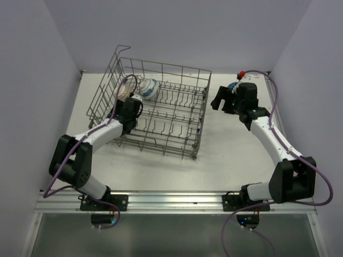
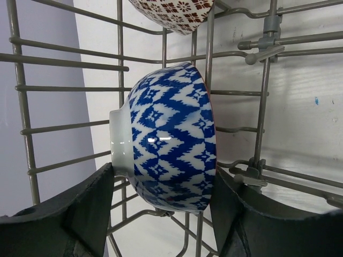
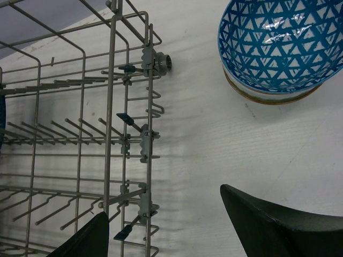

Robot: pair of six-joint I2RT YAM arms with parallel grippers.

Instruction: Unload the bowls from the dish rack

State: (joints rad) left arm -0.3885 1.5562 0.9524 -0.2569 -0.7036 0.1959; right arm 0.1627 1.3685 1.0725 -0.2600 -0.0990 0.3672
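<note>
**Left gripper** (image 2: 163,172), reaching inside the dish rack (image 1: 161,140): its two dark fingers (image 2: 80,214) flank a blue-and-white bowl (image 2: 171,134) lying on its side on the rack wires. The foot ring is against one finger and the rim close against the other. Only the nearer part of the bowl sits between the fingertips; the rest stands out beyond them. Both fingers look to be in contact with it, but whether they are clamping it cannot be told. Straight ahead, past the fingertips, a red-patterned bowl (image 2: 174,13) shows in part, also inside the rack, with grey wires crossing between the two bowls. Beyond the rack wall lies the white table (image 1: 230,155).

**Right gripper** (image 3: 163,202), outside the rack: the jaws are spread wide with nothing between them, held above bare table. To the left of the fingers runs the rack's side wall, with its tines and clips. Ahead and to the right of the fingers, a blue lattice bowl (image 3: 278,48) stands upright on the table, apart from the rack.

In the overhead view, the rack sits mid-table with a raised wire handle at its far left corner. The left gripper is within its left part and the right gripper is off its far right corner.
</note>
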